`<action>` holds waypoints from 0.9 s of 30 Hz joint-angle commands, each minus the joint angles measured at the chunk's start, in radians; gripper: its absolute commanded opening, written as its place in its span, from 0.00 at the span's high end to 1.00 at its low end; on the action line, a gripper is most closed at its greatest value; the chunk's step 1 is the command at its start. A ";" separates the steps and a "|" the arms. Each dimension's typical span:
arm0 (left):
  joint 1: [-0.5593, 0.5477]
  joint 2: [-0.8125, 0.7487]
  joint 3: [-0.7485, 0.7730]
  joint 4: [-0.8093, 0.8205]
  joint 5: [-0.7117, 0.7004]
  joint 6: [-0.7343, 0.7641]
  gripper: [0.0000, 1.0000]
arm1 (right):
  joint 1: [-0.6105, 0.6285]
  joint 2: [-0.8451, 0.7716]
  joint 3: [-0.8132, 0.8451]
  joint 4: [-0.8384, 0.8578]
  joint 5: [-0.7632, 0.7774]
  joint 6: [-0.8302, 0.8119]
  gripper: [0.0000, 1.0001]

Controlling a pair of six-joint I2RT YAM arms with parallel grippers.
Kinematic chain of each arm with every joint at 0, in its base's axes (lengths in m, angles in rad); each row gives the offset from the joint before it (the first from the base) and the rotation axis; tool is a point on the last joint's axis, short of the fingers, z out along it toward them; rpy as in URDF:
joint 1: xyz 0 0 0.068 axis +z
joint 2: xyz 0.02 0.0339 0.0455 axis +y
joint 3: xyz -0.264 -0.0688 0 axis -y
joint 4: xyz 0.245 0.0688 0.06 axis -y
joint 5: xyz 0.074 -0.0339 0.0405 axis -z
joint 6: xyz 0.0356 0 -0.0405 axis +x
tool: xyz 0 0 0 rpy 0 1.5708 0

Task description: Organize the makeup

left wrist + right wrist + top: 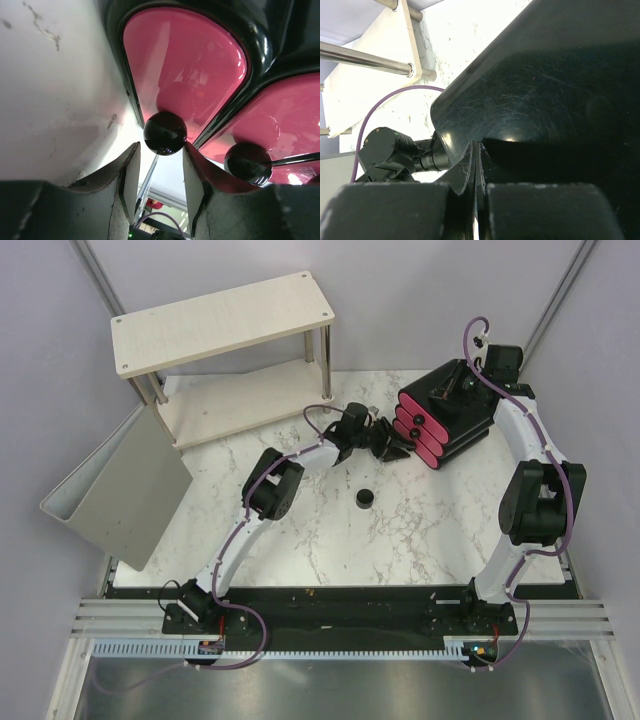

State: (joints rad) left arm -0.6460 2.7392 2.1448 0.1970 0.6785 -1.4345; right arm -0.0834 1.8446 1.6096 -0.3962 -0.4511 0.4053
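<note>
Left jaws are standing apart low in the left wrist view, with a glossy black ball knob [165, 132] sitting between their tips, not visibly squeezed. The knob belongs to a pink drawer front [185, 65] of the black plastic box [455, 425]. The neighbouring drawer [280, 115] is running off the right edge. Right jaws are pressing together on nothing visible beside the box's scratched top; contact is hard to make out. A small round black jar [365, 498] is sitting mid-frame in the top view on the white marble counter [420, 530], apart from both arms.
</note>
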 commanded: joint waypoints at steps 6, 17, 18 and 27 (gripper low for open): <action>0.000 0.027 0.012 0.012 -0.131 -0.053 0.56 | -0.009 0.024 -0.054 -0.148 0.054 -0.029 1.00; -0.004 0.051 0.026 0.015 -0.132 -0.043 0.92 | -0.009 0.015 -0.065 -0.150 0.060 -0.033 1.00; -0.003 0.047 0.021 0.013 -0.125 -0.037 0.94 | -0.010 0.015 -0.065 -0.150 0.061 -0.033 1.00; 0.009 -0.078 -0.110 0.027 -0.094 0.100 0.98 | -0.010 0.011 -0.073 -0.150 0.063 -0.034 1.00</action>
State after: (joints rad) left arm -0.6498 2.7258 2.1109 0.2470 0.6258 -1.4494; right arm -0.0883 1.8313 1.5932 -0.3954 -0.4503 0.4049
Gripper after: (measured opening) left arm 0.328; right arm 0.004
